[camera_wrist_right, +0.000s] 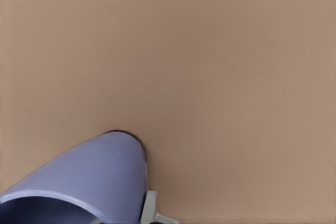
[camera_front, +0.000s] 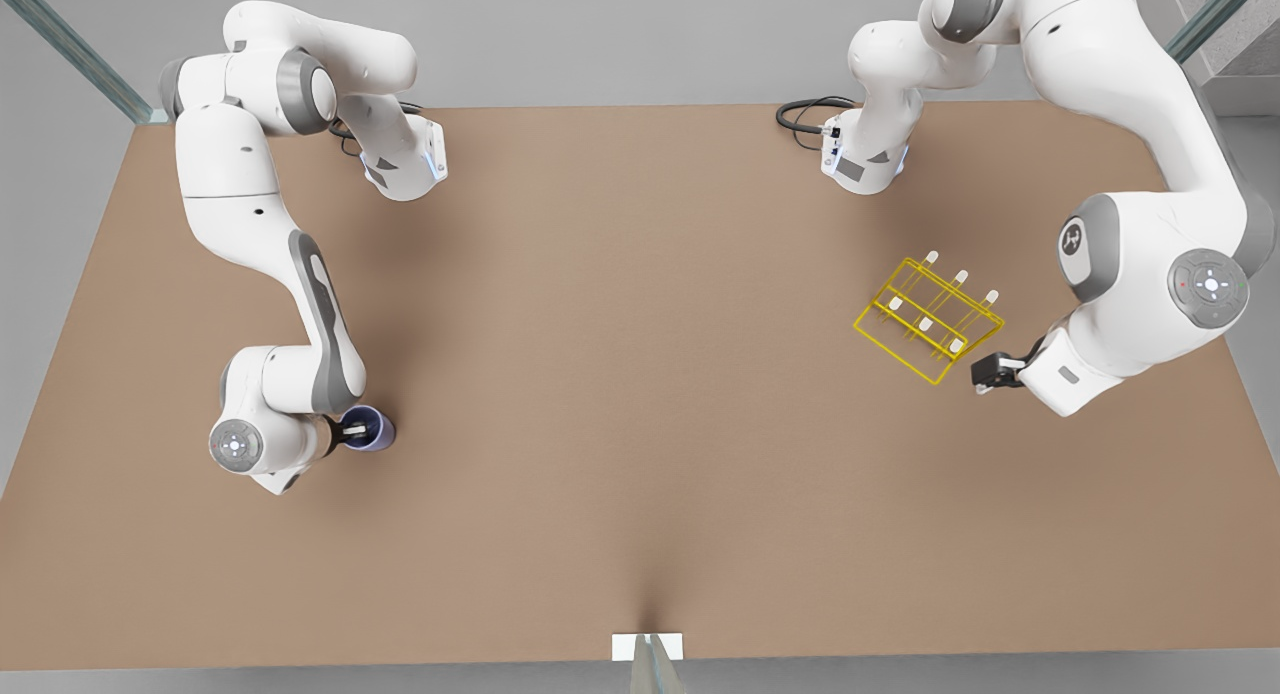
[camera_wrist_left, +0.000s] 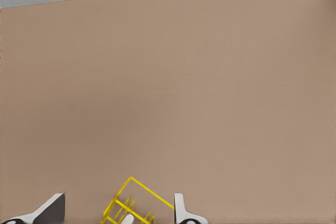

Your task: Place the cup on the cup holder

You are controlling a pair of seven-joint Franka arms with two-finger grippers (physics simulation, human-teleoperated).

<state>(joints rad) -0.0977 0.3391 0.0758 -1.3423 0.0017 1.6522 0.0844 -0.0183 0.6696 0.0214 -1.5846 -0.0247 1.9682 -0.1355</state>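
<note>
Two arms | right gripper jaws straddling cup wall, near bench side edge | left gripper jaws wide, at cup holder | risk: one-wall pinch lets cup tilt, missing peg.

Brown table: cup holder, maybe cup.

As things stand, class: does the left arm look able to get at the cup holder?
Probably yes. The left gripper sits open right at the cup holder, with the holder's edge in view between the jaws. The right gripper is far off at the cup.
</note>
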